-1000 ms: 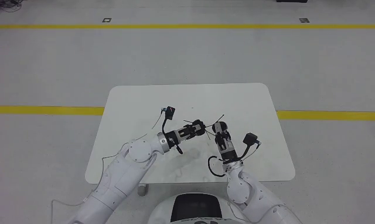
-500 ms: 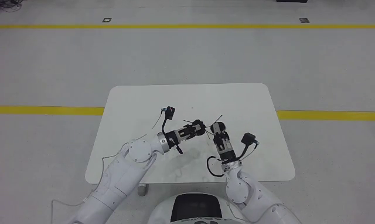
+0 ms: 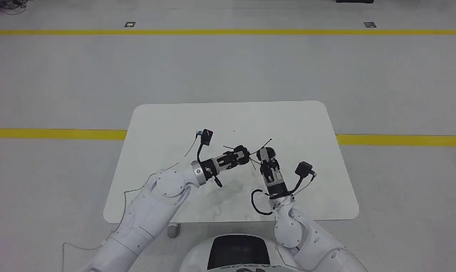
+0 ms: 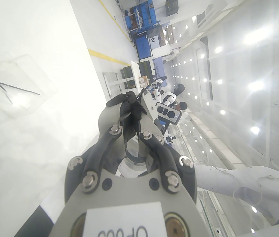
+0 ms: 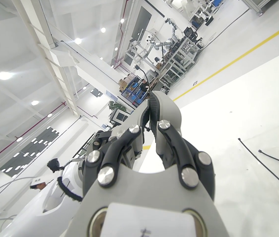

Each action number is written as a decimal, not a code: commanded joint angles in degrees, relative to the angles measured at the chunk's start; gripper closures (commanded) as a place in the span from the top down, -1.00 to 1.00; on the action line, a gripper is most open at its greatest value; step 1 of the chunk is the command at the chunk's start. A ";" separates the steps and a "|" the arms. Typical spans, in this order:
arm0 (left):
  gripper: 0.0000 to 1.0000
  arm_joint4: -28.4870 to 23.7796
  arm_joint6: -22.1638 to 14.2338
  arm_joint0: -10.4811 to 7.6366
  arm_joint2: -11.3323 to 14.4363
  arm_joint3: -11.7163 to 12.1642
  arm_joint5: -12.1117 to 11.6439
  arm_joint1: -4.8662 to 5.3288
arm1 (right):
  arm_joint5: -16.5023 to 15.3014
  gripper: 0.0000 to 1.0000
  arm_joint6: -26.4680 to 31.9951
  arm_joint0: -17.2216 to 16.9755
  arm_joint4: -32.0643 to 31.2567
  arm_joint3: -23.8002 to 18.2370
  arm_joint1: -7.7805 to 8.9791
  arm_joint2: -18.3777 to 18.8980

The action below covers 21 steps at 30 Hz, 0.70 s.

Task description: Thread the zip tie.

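over the middle of the table (image 3: 299,122), a little nearer its front edge than its far edge, the two arms are meeting tip to tip above the white top. the right gripper (image 3: 264,155) is pointing toward the far edge, and its fingers (image 5: 163,104) are pressing flat together, pinching the black zip tie (image 5: 148,86). a thin length of the tie is sticking out past the fingertips and curving away. from above, that free length of the zip tie (image 3: 267,143) is showing as a fine dark line angling toward the far right corner. the left gripper (image 3: 242,156) is coming in from the left edge's side, just beside the right one and pointing at it. in its own wrist view the left gripper (image 4: 129,98) is showing its fingers drawn close together. a dark bunched shape is sitting at their tips and a pale thin strip is running between the pads, but it is not possible to tell what they are gripping. on the table beneath the grippers, a clear sheet (image 4: 31,72) is lying flat. two spare ties (image 5: 261,162) are resting on it.
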 commanded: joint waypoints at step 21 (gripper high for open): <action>-1.00 0.00 0.00 0.00 0.00 0.00 0.00 0.00 | 0.00 -1.00 0.35 1.32 3.29 0.99 0.60 -1.79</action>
